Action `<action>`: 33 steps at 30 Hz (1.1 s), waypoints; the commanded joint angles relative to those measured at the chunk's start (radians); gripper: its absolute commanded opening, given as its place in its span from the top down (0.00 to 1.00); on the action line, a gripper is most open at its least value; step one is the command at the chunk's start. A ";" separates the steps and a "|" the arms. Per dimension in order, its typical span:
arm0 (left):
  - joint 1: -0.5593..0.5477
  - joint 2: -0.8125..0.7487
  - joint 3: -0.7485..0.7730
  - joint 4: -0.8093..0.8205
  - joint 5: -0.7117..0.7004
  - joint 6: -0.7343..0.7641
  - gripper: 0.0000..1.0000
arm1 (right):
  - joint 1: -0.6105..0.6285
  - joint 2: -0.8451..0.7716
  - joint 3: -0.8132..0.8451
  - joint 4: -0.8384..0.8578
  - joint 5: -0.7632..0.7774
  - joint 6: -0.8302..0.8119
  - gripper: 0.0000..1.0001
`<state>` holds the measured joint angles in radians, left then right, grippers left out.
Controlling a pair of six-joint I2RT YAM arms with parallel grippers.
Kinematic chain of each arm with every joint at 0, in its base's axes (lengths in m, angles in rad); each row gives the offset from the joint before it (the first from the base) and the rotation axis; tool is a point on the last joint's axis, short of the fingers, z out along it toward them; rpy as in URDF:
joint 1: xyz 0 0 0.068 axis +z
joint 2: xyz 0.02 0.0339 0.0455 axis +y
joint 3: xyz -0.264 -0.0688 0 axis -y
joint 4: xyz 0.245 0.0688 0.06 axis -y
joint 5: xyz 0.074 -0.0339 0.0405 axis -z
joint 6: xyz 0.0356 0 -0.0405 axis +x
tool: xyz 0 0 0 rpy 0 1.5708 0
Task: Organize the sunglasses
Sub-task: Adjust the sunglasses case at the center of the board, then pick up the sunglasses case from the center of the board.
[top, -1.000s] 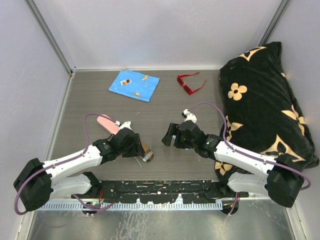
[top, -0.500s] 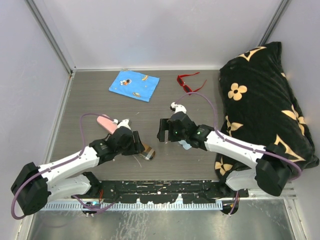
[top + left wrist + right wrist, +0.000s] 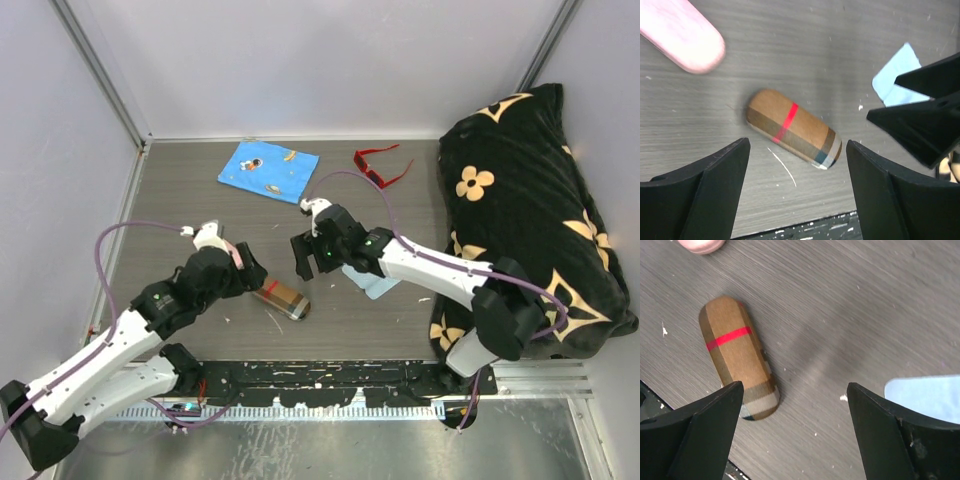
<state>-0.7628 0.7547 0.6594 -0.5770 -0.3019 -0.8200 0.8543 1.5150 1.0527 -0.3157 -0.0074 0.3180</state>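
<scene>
Red sunglasses [image 3: 380,165] lie unfolded on the table [image 3: 180,200], well beyond the plaid case [image 3: 281,298] toward the back wall, with no pincer near them. The dark-framed pair is not in view; can't tell whether it sits inside the plaid case, which is closed. Left pincer [image 3: 796,150] hangs just over the plaid case, fingers wide apart, gripping nothing. Right pincer [image 3: 795,390] hovers near the case's back side, also spread and empty. Pink case [image 3: 682,35] lies near the plaid case on its left, pale blue cloth [image 3: 925,395] on its right. Judged at best half done: the red pair is not yet cased or placed.
</scene>
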 commanded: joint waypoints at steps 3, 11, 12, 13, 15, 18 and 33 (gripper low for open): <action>0.145 -0.005 0.131 -0.121 -0.044 0.088 0.19 | 0.008 0.127 0.175 -0.036 -0.131 -0.168 0.09; 0.285 -0.010 0.188 -0.188 -0.017 0.114 0.16 | 0.084 0.275 0.324 -0.133 -0.148 -0.304 0.09; 0.286 -0.013 0.190 -0.197 -0.018 0.114 0.16 | 0.091 0.290 0.339 -0.144 -0.149 -0.313 0.09; 0.285 -0.020 0.188 -0.203 -0.021 0.113 0.15 | 0.100 0.306 0.352 -0.153 -0.149 -0.319 0.09; 0.286 -0.040 0.179 -0.209 -0.027 0.111 0.15 | 0.122 0.336 0.372 -0.174 -0.147 -0.335 0.09; 0.285 -0.073 0.173 -0.218 -0.042 0.109 0.14 | 0.152 0.373 0.393 -0.191 -0.134 -0.346 0.09; 0.286 -0.108 0.176 -0.240 -0.063 0.108 0.13 | 0.206 0.462 0.445 -0.232 -0.100 -0.366 0.13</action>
<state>-0.4824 0.6506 0.8055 -0.8242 -0.3454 -0.7174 1.0546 1.9667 1.4464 -0.5388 -0.1291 -0.0280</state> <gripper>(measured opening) 0.866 0.888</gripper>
